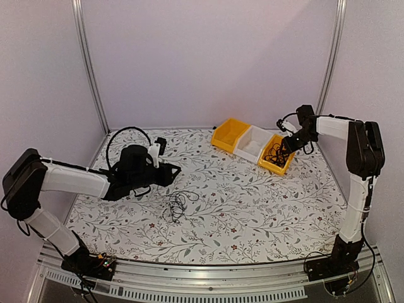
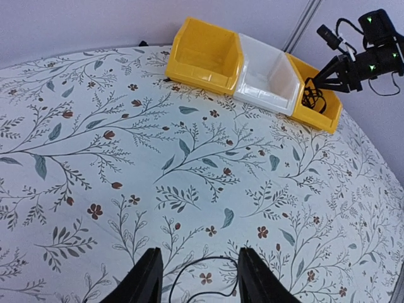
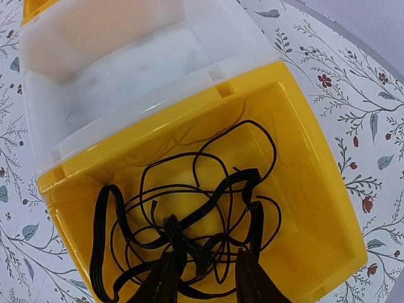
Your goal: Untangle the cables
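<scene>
At the left of the overhead view, the left gripper [image 1: 169, 173] was poised over the floral table [image 1: 252, 214]. Its jaws stood partly open and held nothing, with one thin wire loop on the table between them. Just right of it and nearer the front edge lay a loose cable clump [image 1: 178, 205]. At upper right, the right gripper [image 3: 205, 255] reached into the end yellow bin [image 3: 315, 208], jaws parted amid a second cable tangle [image 3: 189, 189], nothing visibly clamped.
</scene>
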You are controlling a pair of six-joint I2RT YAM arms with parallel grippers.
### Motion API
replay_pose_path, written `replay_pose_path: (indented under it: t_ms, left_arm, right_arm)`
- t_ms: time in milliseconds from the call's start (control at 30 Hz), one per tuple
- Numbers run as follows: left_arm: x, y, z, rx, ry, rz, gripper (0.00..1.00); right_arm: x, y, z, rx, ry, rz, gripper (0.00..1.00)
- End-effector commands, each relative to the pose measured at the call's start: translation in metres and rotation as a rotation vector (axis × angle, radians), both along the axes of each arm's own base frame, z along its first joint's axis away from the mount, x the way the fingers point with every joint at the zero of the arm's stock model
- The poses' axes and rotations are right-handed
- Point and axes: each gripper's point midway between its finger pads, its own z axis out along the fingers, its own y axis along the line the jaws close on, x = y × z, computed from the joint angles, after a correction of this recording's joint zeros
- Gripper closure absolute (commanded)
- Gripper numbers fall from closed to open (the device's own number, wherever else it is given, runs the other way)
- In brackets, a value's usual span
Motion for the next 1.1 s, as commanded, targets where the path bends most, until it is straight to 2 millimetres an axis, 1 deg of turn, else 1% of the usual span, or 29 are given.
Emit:
replay_pose_path:
  t_ms: [0,33,67,100,133,167,200,267,300,367,433,467,533,600,667,733,767,800,900,1067]
  left_arm:
    - [-0.011,0.013,0.001,0.029,0.042,0.032,0.60]
    - [-0.013,0.016,0.001,0.038,0.051,0.040,0.59]
    - [-0.016,0.019,-0.001,0.050,0.069,0.046,0.59]
    - [-0.018,0.023,-0.002,0.060,0.082,0.054,0.59]
    - [-0.022,0.026,-0.005,0.073,0.102,0.061,0.59]
    - [-0.025,0.031,-0.009,0.086,0.127,0.074,0.59]
    - [-0.027,0.036,-0.014,0.101,0.152,0.093,0.59]
    - [-0.032,0.046,-0.024,0.130,0.202,0.132,0.59]
    - [-0.036,0.050,-0.030,0.140,0.230,0.145,0.59]
    - [-0.044,0.060,-0.047,0.175,0.306,0.179,0.59]
    - [-0.046,0.067,-0.058,0.197,0.355,0.209,0.59]
    - [-0.046,0.069,-0.063,0.206,0.367,0.218,0.59]
    - [-0.043,0.073,-0.071,0.227,0.380,0.237,0.59]
    - [-0.038,0.078,-0.078,0.247,0.392,0.269,0.59]
    - [-0.029,0.082,-0.083,0.260,0.399,0.298,0.59]
    - [-0.022,0.083,-0.088,0.269,0.402,0.307,0.60]
    - [-0.018,0.084,-0.090,0.272,0.403,0.311,0.61]
    - [-0.015,0.085,-0.094,0.280,0.406,0.316,0.62]
    - [-0.008,0.089,-0.102,0.292,0.411,0.334,0.65]
    - [0.001,0.086,-0.107,0.277,0.405,0.321,0.70]
  right_arm:
    - [-0.009,-0.006,0.050,-0.018,-0.084,-0.018,0.63]
    - [-0.012,-0.008,0.058,-0.022,-0.098,-0.020,0.61]
    - [-0.017,-0.009,0.073,-0.024,-0.130,-0.020,0.60]
    - [-0.021,-0.010,0.080,-0.027,-0.146,-0.019,0.58]
    - [-0.025,-0.010,0.091,-0.026,-0.174,-0.016,0.57]
    - [-0.031,-0.009,0.104,-0.018,-0.204,-0.009,0.56]
    - [-0.036,-0.005,0.109,-0.002,-0.218,0.005,0.56]
    - [-0.048,0.008,0.119,0.049,-0.249,0.065,0.55]
    - [-0.055,0.018,0.129,0.079,-0.279,0.106,0.55]
    - [-0.070,0.040,0.133,0.128,-0.312,0.195,0.55]
    - [-0.088,0.066,0.131,0.162,-0.339,0.294,0.55]
    - [-0.099,0.084,0.131,0.168,-0.357,0.356,0.55]
    - [-0.116,0.112,0.124,0.164,-0.384,0.449,0.55]
    - [-0.133,0.136,0.111,0.135,-0.389,0.528,0.55]
    - [-0.147,0.151,0.090,0.089,-0.366,0.591,0.55]
    - [-0.157,0.160,0.074,0.083,-0.332,0.627,0.55]
    - [-0.162,0.163,0.070,0.101,-0.311,0.641,0.55]
    - [-0.166,0.165,0.068,0.118,-0.295,0.652,0.55]
    - [-0.168,0.166,0.066,0.133,-0.283,0.652,0.55]
    - [-0.168,0.166,0.061,0.131,-0.270,0.652,0.55]
